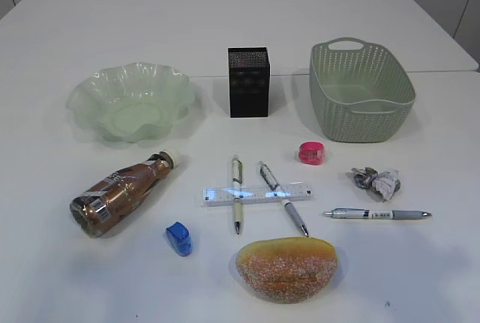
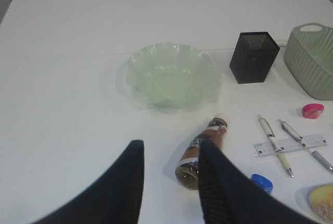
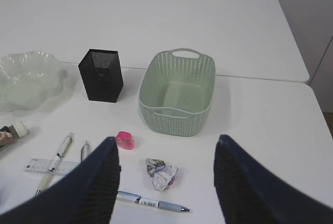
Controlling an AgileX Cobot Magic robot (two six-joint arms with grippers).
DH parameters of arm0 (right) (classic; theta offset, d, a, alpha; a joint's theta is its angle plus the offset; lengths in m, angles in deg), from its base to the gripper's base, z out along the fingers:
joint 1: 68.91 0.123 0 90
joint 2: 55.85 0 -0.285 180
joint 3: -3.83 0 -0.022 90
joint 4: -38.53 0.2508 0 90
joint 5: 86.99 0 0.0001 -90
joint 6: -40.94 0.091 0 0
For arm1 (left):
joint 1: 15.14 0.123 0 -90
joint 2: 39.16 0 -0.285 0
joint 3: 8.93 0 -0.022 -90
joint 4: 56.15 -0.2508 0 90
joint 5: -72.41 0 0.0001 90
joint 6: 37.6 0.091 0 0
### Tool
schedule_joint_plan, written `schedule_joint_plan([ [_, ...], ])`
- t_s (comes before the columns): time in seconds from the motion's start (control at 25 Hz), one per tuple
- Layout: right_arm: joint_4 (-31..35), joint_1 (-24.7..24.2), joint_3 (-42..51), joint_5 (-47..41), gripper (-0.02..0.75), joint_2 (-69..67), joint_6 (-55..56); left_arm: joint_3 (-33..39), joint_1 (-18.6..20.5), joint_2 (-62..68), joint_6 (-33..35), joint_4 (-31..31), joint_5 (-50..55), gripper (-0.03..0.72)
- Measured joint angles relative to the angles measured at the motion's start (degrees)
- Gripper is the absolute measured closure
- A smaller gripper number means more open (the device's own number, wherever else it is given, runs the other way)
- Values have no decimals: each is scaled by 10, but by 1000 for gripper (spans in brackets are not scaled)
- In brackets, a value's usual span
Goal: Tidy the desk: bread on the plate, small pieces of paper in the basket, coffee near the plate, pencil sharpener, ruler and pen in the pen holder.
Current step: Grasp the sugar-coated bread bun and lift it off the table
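On the white desk [image 1: 90, 23] the plate [image 1: 131, 102] sits at 10 o'clock, bare, with the black pen holder [image 1: 249, 82] at 12 o'clock and the green basket [image 1: 360, 91] at 2 o'clock, both with nothing seen inside. The coffee [image 1: 120, 194] lies on its side at 8 o'clock, cap toward the plate. At the centre the ruler [image 1: 256, 193] lies across 2 pens [image 1: 237, 195] [image 1: 283, 198]; a 3rd pen [image 1: 377, 213] lies at 4 o'clock, just below a crumpled paper [image 1: 377, 181]. A pink sharpener [image 1: 311, 153] rests between ruler and basket, a blue sharpener [image 1: 179, 238] at 7 o'clock near the bottle's base. The bread [image 1: 286, 268] lies at 6 o'clock, off the plate. The left fingers [image 2: 134, 167] are partly spread above the desk, holding nothing, the coffee showing behind the right-hand one. The right fingers [image 3: 104, 167] are spread wide and hold nothing, high up, facing toward the paper and the 3rd pen.
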Motion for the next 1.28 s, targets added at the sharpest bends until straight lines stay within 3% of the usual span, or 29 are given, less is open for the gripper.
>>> schedule_joint_plan([
  [0.12,0,0,-21,1,279,-47,0,0,-2,27,0,9,0,435],
  [0.44,0,0,-53,9,279,-111,0,0,-34,93,1,10,-2,321],
  [0.92,6,0,-63,5,279,-252,-19,-55,-34,187,41,10,28,307],
  [1.28,69,0,-86,-25,279,-315,-120,-96,-65,315,60,10,62,307],
])
